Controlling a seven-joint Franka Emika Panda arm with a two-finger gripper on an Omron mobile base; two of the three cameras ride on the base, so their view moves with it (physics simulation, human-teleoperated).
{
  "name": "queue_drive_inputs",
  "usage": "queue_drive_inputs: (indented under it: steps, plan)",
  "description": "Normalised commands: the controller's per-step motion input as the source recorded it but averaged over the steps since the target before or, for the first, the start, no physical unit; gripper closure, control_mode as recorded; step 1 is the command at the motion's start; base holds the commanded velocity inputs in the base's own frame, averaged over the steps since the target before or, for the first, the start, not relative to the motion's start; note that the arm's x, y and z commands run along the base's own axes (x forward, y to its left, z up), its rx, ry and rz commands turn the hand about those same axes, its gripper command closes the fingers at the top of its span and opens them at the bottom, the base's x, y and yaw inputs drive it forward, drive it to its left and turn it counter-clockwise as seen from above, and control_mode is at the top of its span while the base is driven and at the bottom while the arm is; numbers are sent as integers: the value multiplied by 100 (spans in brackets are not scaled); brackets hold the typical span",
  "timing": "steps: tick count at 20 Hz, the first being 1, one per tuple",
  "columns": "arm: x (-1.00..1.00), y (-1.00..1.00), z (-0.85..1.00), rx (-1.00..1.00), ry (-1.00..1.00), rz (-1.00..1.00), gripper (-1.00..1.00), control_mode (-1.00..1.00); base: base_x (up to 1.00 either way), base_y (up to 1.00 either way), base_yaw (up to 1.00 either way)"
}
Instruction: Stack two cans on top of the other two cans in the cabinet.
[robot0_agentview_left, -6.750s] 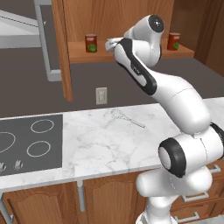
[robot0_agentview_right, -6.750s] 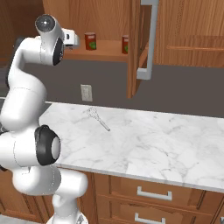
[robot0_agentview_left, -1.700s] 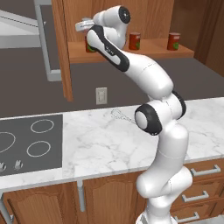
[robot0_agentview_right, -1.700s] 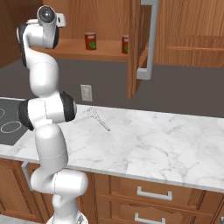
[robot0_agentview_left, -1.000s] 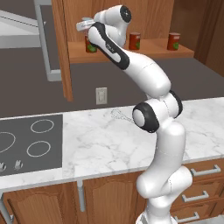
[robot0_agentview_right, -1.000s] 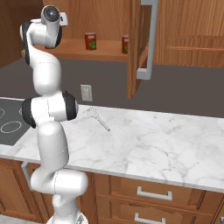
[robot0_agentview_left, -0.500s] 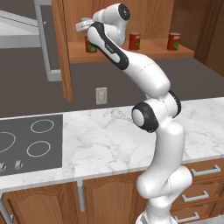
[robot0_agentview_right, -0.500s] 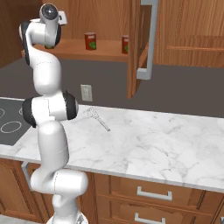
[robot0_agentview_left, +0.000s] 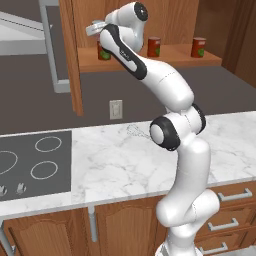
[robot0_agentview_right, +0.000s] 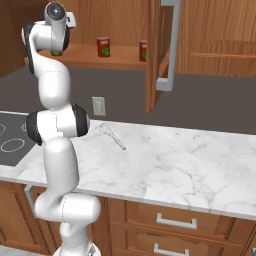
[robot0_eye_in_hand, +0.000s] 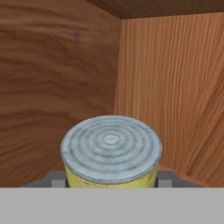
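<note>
Since the frames of a moment ago we see almost nothing changed: the arm stays reached up into the left end of the cabinet (robot0_agentview_left: 150, 59), and the two red cans further along the shelf have not shifted.

From the hand view, the pale can (robot0_eye_in_hand: 111, 153) sits dead centre at 6 o'clock, right in front of the gripper (robot0_eye_in_hand: 105, 181). Its grey ribbed top with concentric rings faces us, and a strip of yellow-green wall shows beneath the rim. The dark finger tips (robot0_eye_in_hand: 55, 179) flank it at 8 and 4 o'clock, close against its sides; we cannot tell whether they actually press on it or merely bracket it. Behind the can, the cabinet's wooden back and side panels meet in a corner at about 12 o'clock.

From the left base view, the gripper (robot0_agentview_left: 95, 30) hangs over the shelf's left end, with a can (robot0_agentview_left: 103, 52) partly hidden behind the arm just below it, red and green in what shows. At 3 o'clock from there stand a red can (robot0_agentview_left: 153, 47) with a green label patch and, well apart, a second red can (robot0_agentview_left: 198, 47) near the shelf's right end.

Below, a whisk (robot0_agentview_right: 112, 135) lies on the marble counter (robot0_agentview_right: 190, 165), beneath a wall outlet (robot0_agentview_left: 116, 109), and a cooktop (robot0_agentview_left: 32, 162) lies at the counter's 9 o'clock side.
</note>
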Motion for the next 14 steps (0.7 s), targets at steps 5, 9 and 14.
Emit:
queue_drive_inputs:
  steps: [5,9,14]
  plan:
    - [0,0,-1,-4,0,0,100,-100,0,0,0]
    - [0,0,0,0,0,0,100,-100,0,0,0]
    - [0,0,-5,0,2,0,100,-100,0,0,0]
